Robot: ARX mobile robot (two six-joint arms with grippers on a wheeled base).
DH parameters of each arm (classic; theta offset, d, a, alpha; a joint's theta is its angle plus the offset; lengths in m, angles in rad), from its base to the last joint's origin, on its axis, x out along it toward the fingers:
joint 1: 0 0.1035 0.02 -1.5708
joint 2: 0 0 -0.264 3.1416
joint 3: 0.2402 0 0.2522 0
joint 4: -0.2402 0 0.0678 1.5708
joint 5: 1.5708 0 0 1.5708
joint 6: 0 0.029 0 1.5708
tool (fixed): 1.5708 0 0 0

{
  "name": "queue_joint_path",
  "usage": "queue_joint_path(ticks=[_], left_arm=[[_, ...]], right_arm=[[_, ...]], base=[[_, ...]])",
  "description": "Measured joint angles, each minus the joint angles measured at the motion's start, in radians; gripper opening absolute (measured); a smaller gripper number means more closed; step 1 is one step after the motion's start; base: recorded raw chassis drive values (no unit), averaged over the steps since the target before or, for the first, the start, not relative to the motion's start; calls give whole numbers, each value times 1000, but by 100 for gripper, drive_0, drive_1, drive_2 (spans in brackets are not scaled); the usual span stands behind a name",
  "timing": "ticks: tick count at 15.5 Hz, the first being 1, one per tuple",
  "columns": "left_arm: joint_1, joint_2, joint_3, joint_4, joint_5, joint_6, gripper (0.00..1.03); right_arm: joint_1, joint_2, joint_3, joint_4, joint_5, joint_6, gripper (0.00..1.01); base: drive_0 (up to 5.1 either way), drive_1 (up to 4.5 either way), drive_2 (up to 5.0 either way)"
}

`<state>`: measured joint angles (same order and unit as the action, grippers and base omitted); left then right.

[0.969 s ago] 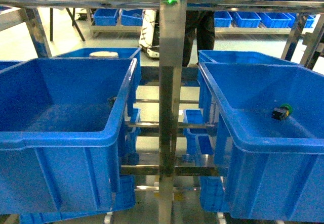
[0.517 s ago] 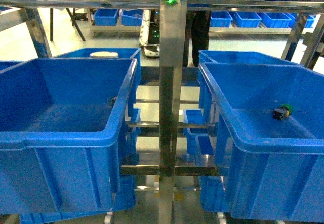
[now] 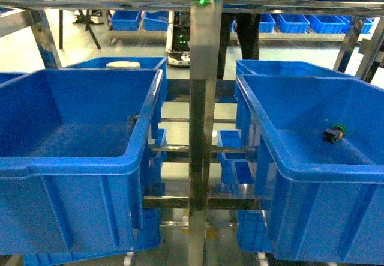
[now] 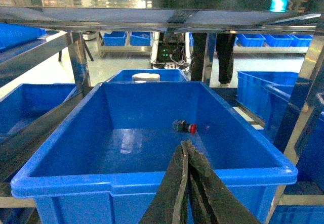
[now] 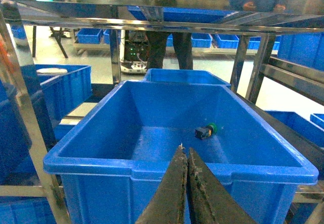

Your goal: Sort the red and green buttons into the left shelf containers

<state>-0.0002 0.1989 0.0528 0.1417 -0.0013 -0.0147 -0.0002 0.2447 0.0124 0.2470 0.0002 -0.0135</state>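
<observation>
From the head camera, two big blue bins sit on the steel shelf (image 3: 203, 98), one each side of its middle post. The right bin (image 3: 312, 170) holds a green button (image 3: 334, 133) on its floor.

In the left wrist view, the left gripper (image 4: 186, 150) is closed and empty over the near rim of the left bin (image 4: 152, 176); a red button (image 4: 184, 127) lies inside.

In the right wrist view, the right gripper (image 5: 183, 155) is closed and empty above the right bin's near rim, the green button beyond it.
</observation>
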Motion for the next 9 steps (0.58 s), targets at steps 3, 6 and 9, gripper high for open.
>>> queue_joint_path(ticks=[3,6,9], left_arm=[[-1,-186,-34,-147,1,0,2],[0,-188,-38,-144,1,0,2],[0,-188,-38,-145,1,0,2]], right_arm=[[0,-58,0,-60,0,0,2],[0,-226,1,-255,0,0,2],[0,-240,1,-247,-1,0,2]], base=[[0,0,0],[0,0,0],[0,0,0]])
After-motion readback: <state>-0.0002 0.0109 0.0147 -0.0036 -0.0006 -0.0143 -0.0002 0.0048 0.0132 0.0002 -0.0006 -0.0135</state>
